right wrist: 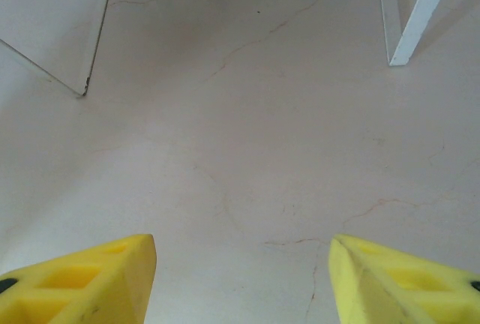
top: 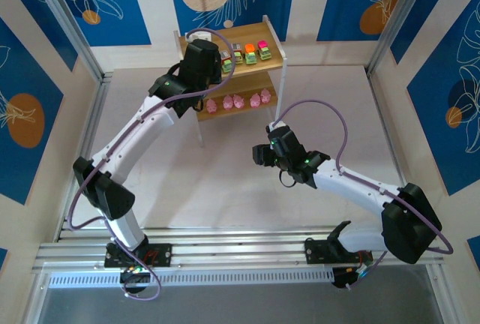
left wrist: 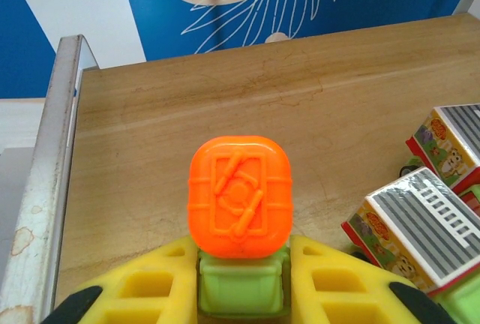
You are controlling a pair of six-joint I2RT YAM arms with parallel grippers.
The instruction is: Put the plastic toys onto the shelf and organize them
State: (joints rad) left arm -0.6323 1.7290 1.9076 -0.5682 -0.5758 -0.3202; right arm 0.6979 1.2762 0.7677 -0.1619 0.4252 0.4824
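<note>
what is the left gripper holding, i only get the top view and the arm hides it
Observer: The left gripper is shut on an orange-topped toy, gripped by its green base.
Operator: where is it now
Observer: Upright over the top board, with bare wood ahead of it. I can't tell if it touches down.
Operator: and the other side, holding anything
Observer: No. The right gripper is open, with only bare table between its fingers.
</note>
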